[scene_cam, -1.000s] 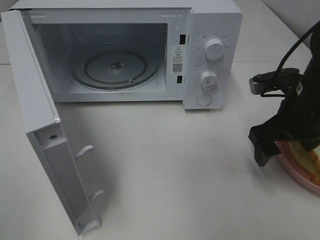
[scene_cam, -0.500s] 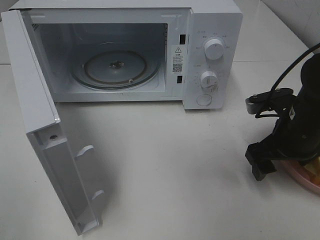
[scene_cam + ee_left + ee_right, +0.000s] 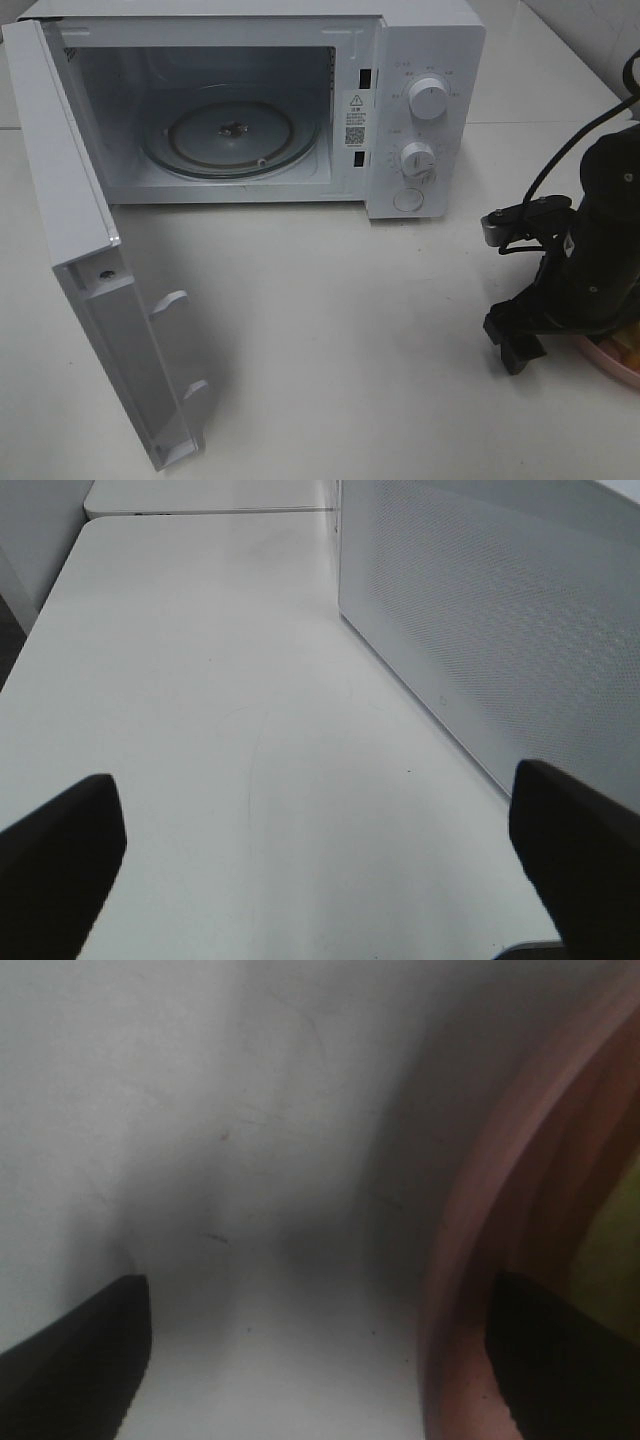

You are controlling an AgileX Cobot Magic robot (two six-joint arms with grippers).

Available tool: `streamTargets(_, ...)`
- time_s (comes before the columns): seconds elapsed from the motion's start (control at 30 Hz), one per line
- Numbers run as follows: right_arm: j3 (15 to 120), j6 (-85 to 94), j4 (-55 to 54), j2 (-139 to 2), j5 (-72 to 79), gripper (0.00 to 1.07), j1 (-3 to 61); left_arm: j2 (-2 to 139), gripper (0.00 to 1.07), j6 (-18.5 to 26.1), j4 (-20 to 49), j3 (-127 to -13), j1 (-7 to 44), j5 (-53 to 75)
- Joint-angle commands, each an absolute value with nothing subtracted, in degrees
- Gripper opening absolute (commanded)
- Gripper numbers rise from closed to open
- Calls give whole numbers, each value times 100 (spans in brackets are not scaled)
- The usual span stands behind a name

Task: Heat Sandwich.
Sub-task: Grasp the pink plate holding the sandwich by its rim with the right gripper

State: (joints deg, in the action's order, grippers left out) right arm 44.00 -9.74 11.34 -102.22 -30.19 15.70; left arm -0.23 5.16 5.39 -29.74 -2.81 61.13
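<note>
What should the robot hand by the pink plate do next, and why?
Probably shut the right gripper on the rim of the plate that carries the sandwich. Its jaws stand open with the rim between them, and the microwave has its door open, so gripping the plate looks like the next step.

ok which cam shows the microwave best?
Exterior high: the whole microwave, door swung open, glass turntable visible inside. Left wrist catches only a dotted white panel of it, door or side wall, can't tell. Right wrist shows none of it.
</note>
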Motion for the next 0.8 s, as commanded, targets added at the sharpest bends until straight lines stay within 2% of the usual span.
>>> streamTargets(0.03, 4372, -1008, 1203, -10222, -2991, 85, 1541, -132, 100, 493, 533, -2985, -281, 6102)
streamTargets(0.2, 4372, -1008, 1203, -10222, -3014, 81, 1541, -132, 100, 493, 533, -2985, -281, 6102)
streamTargets(0.3, 4372, -1008, 1203, -10222, -3025, 69, 1541, -132, 100, 493, 533, -2985, -281, 6102)
streamTargets(0.33, 4372, -1008, 1203, -10222, -3037, 60, 1541, -132, 100, 493, 533, -2985, -281, 6102)
streamTargets(0.37, 4372, -1008, 1203, -10222, -3037, 60, 1541, -132, 100, 493, 533, -2985, -281, 6102)
streamTargets(0.47, 4372, -1008, 1220, -10222, -3054, 44, 1541, -132, 100, 493, 533, -2985, -281, 6102)
streamTargets(0.5, 4372, -1014, 1278, -10222, -3065, 29, 1541, -132, 100, 493, 533, -2985, -281, 6102)
streamTargets(0.53, 4372, -1014, 1278, -10222, -3065, 29, 1541, -132, 100, 493, 533, -2985, -281, 6102)
streamTargets(0.6, 4372, -1071, 1312, -10222, -3083, 15, 1541, -132, 100, 493, 533, -2985, -281, 6102)
streamTargets(0.63, 4372, -1100, 1312, -10222, -3100, 2, 1541, -132, 100, 493, 533, -2985, -281, 6102)
streamTargets(0.8, 4372, -1112, 1312, -10222, -3117, 0, 1541, -132, 100, 493, 533, -2985, -281, 6102)
